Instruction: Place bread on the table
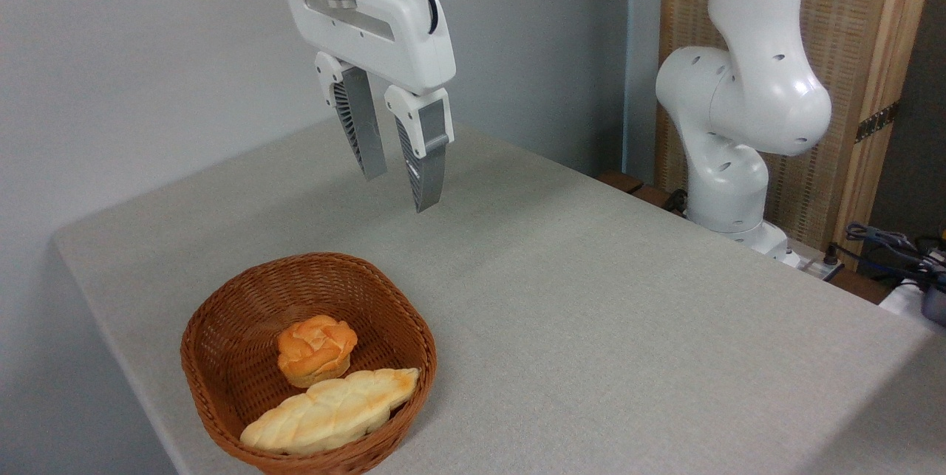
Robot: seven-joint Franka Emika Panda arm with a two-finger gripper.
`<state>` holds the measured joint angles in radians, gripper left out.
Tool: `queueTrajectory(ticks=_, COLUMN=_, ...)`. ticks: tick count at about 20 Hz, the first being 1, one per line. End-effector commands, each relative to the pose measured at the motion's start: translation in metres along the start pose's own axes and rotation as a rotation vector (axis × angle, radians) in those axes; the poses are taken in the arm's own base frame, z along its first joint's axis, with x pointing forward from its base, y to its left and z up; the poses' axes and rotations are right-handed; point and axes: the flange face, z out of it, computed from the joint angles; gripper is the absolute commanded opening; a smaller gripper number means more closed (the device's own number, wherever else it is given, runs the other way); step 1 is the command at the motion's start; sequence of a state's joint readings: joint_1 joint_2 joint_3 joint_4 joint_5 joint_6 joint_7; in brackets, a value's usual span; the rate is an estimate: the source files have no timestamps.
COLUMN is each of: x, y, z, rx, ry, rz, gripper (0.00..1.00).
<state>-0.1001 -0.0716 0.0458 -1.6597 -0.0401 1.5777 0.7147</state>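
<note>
High above the table point(591, 298), the gripper point(399, 179) hangs empty with fingers apart, probably readying a descent, while the bread point(316, 350) sits inside the wicker basket point(222, 327), touching the braided loaf point(332, 410) beside it.

Single fixed view: raised, near table point(591, 327) corner, angled down across it toward arm base point(728, 194).

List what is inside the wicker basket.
The basket holds two things: a small round orange bun and a long pale braided loaf in front, touching it. The basket floor beneath them is bare wicker.
</note>
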Motion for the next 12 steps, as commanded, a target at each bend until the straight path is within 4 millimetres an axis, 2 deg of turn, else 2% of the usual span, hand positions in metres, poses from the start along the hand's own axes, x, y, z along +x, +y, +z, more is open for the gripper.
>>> queueTrajectory(ticks=1, x=-0.0021, y=-0.0021, z=-0.0049, rx=-0.039, ry=0.025, rz=-0.004, gripper=1.00)
queueTrajectory(ticks=12, x=-0.0016, y=-0.0036, z=-0.0048, rx=-0.036, ry=0.031, rz=-0.006, gripper=1.00)
